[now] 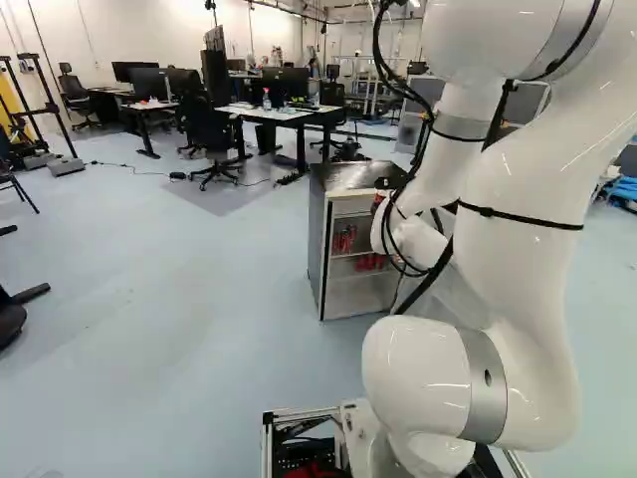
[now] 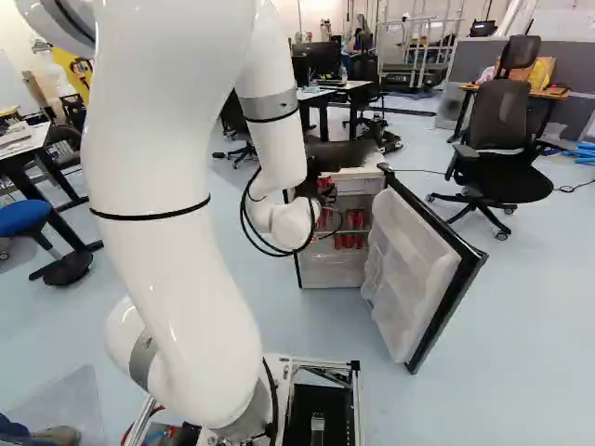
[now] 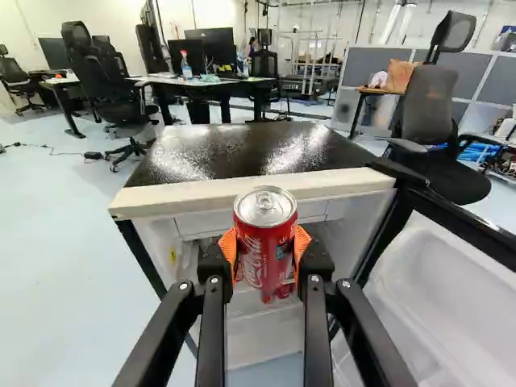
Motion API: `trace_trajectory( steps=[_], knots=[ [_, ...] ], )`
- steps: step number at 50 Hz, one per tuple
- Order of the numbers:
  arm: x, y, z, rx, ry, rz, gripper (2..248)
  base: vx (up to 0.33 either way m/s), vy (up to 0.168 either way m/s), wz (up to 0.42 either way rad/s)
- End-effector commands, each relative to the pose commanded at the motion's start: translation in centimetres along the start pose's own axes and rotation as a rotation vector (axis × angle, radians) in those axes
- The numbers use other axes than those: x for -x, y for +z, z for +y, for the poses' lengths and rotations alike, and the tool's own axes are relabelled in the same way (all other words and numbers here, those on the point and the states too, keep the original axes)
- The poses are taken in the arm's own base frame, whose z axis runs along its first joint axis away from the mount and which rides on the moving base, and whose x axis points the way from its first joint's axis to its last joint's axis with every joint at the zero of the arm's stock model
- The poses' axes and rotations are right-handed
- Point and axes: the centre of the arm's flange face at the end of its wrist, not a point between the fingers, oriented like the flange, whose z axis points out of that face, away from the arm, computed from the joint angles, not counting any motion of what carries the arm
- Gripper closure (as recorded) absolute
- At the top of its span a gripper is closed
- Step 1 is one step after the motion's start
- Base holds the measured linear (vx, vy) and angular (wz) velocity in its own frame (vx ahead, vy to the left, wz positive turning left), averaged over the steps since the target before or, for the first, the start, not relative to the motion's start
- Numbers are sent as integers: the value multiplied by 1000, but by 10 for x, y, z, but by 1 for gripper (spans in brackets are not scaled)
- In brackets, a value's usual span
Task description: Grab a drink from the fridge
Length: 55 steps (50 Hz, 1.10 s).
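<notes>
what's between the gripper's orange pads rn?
A red can, upright, with the orange pads against it from both sides. The wrist view shows it, with the fridge behind.

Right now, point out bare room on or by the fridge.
The fridge top is bare, from its pale front edge to the far one. Crowded in front and inside: the gripper holds a can there, more cans stand behind, and the open door juts alongside.
</notes>
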Motion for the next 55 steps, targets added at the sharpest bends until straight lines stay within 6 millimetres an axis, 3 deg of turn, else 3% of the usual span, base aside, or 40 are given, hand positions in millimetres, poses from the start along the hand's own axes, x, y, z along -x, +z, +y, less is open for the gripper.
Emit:
trace_trajectory(
  steps=[55],
  knots=[
    [-50, 16, 0, -5, -31, 38, 159, 0, 0, 0]
  ],
)
